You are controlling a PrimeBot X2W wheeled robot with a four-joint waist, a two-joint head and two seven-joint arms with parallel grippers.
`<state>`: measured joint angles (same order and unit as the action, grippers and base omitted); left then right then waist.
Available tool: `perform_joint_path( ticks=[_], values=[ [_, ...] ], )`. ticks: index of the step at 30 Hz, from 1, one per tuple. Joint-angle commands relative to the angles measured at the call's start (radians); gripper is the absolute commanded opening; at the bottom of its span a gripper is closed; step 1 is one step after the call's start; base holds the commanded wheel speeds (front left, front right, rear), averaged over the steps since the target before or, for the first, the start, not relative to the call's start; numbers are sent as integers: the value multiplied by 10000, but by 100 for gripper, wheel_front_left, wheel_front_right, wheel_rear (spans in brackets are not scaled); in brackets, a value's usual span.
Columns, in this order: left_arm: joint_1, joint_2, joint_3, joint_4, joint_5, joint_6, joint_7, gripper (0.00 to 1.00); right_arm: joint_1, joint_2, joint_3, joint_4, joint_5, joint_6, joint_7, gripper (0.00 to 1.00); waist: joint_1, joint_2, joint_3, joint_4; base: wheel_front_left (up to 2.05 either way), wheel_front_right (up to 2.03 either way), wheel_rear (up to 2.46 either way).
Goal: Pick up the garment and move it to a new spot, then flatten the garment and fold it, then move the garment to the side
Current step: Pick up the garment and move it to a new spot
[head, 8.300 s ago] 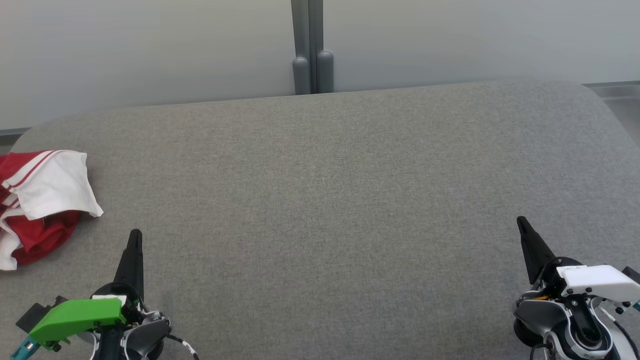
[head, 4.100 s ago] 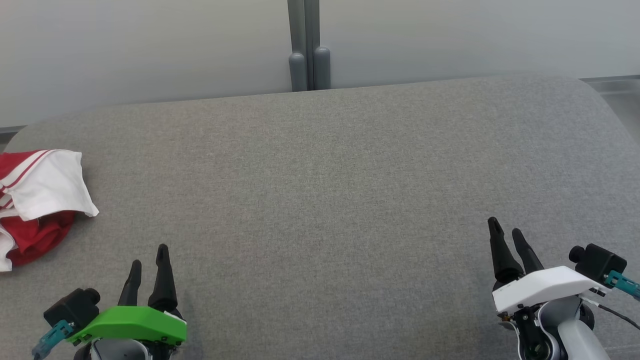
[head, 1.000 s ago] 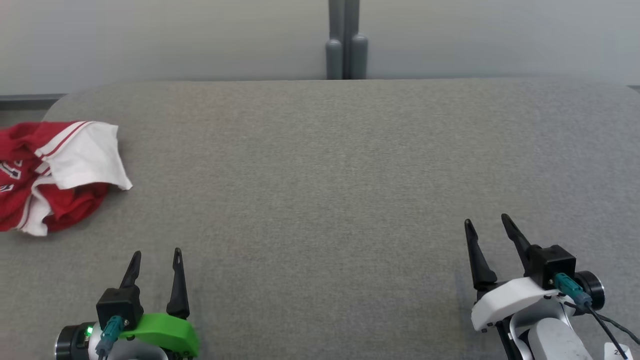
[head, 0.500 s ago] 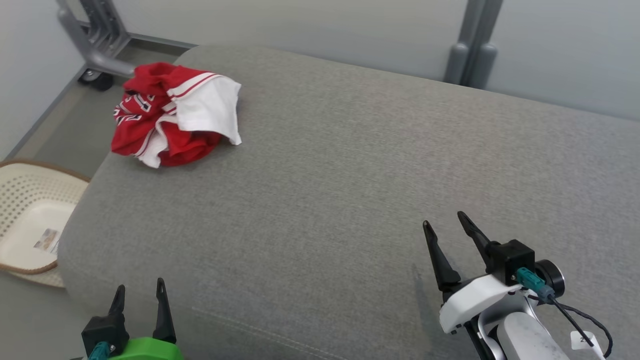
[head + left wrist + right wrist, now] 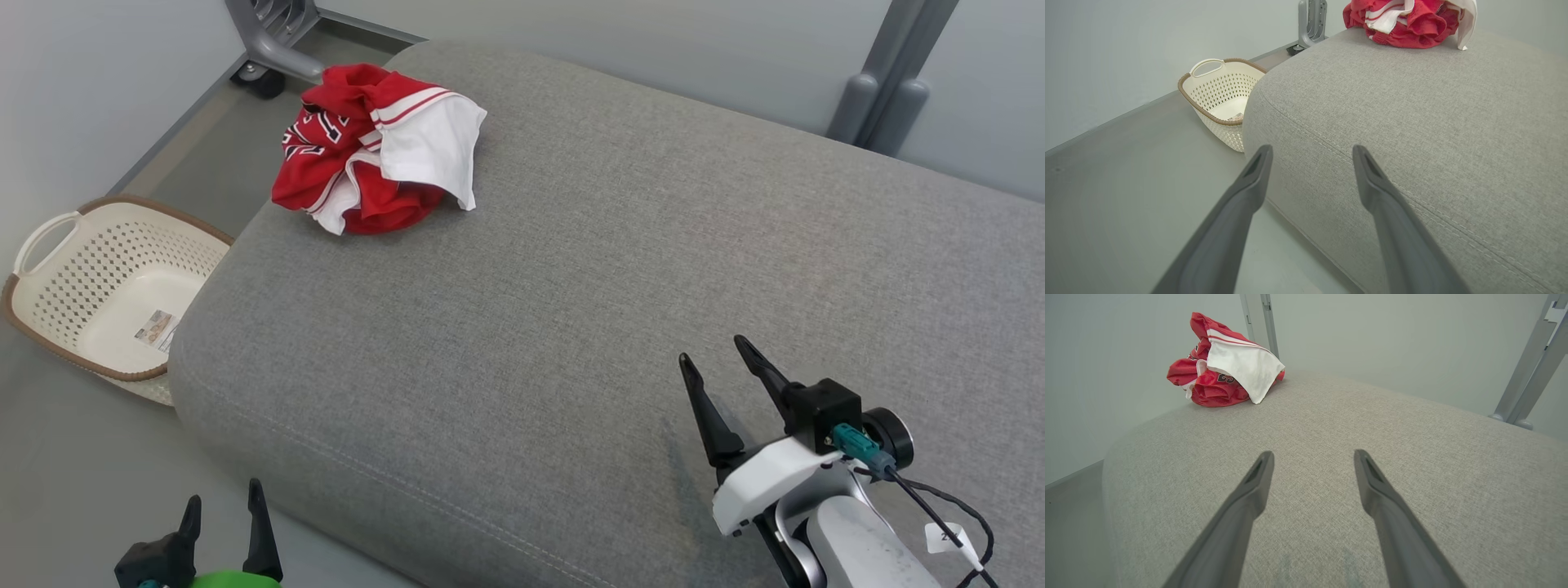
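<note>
view: my head camera swung left, garment (image 5: 375, 147) now upper left of frame | fingers: left gripper (image 5: 224, 492), right gripper (image 5: 711, 349) wide, empty | task: pickup reachable, not begun

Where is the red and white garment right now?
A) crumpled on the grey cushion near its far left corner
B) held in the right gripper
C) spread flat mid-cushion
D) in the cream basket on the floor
A: the garment lies bunched on the cushion by its far left corner, apart from the basket on the floor, and the right gripper is open and holds nothing.
</note>
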<state>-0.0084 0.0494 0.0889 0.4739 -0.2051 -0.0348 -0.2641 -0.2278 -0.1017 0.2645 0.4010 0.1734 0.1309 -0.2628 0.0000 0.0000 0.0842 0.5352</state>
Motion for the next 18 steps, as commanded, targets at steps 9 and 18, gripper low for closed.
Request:
perform_joint_path(
  ticks=[9, 18],
  values=[
    [-1656, 289, 192, 534, -19, -697, -3, 100, -99, -477, -161, -179, -116, -3, -31, 100, 0, 0, 864, -1069, 0, 0, 0],
    [-4826, 1759, -174, 1958, -55, -941, 0, 100, -435, -864, -182, -459, -236, -4, -31, 100, 0, 0, 1702, -1854, 0, 0, 0]
  ],
)
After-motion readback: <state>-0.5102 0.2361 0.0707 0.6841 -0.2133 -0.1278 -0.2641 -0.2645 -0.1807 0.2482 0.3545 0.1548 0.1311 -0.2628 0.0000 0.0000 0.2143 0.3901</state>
